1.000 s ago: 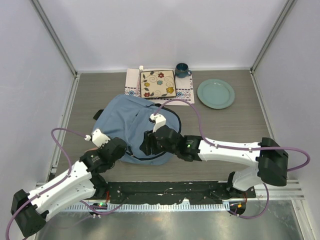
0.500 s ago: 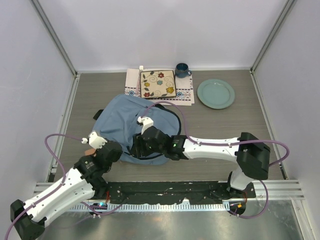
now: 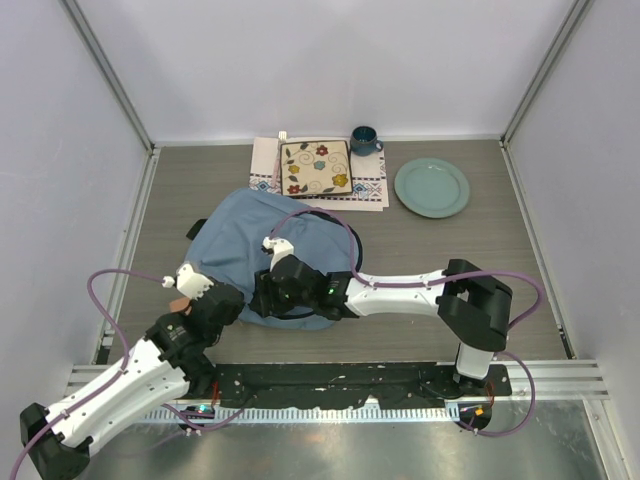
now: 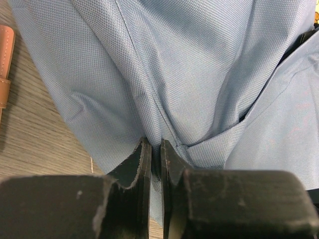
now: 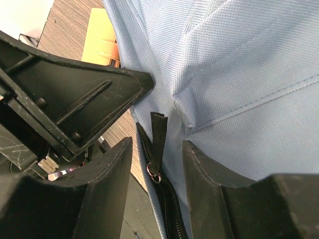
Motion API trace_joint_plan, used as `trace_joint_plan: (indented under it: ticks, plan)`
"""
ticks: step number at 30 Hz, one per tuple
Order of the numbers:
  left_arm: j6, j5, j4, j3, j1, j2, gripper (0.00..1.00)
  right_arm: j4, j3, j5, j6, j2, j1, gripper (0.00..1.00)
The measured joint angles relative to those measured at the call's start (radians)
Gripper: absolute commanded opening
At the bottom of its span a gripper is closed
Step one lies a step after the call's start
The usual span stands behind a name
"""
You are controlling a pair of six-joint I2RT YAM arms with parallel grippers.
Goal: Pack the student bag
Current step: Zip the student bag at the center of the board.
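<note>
The light-blue student bag (image 3: 255,245) lies flat in the middle of the table. My left gripper (image 3: 225,302) sits at its near-left edge. In the left wrist view that gripper (image 4: 155,147) is shut, pinching a fold of the blue fabric (image 4: 189,89). My right gripper (image 3: 262,296) reaches across to the same near edge, right beside the left one. It is open (image 5: 157,149), and the black zipper pull tab (image 5: 157,134) with its small ring hangs between the fingers, touching neither. The dark zipper (image 5: 169,209) runs down below the tab.
At the back, a square flowered plate (image 3: 315,167) rests on a white patterned mat (image 3: 372,190), with a dark blue mug (image 3: 364,139) and a teal round plate (image 3: 431,187) to the right. A brown leather-like item (image 4: 4,64) lies by the bag's left edge.
The right arm has swung left along the bag's near edge until its gripper is beside the left one. The left gripper has closed on the fabric.
</note>
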Motion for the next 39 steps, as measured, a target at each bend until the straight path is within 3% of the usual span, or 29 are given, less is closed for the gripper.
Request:
trace_joint_plan:
  ticks: [7, 13, 21, 39]
  plan:
    - [0.011, 0.001, 0.004, -0.004, 0.0, -0.011, 0.0, 0.014, 0.005, -0.008, 0.013, 0.014, 0.001, 0.29]
    - [0.014, 0.002, 0.004, -0.006, 0.001, -0.016, 0.0, 0.027, 0.005, -0.006, 0.019, 0.014, 0.002, 0.01]
    - [0.016, 0.008, 0.008, -0.008, 0.002, -0.014, 0.0, 0.078, -0.042, 0.026, 0.021, -0.005, 0.003, 0.01]
    - [0.017, 0.012, 0.026, -0.008, 0.001, -0.035, 0.0, 0.166, -0.306, 0.208, 0.077, -0.246, 0.022, 0.01]
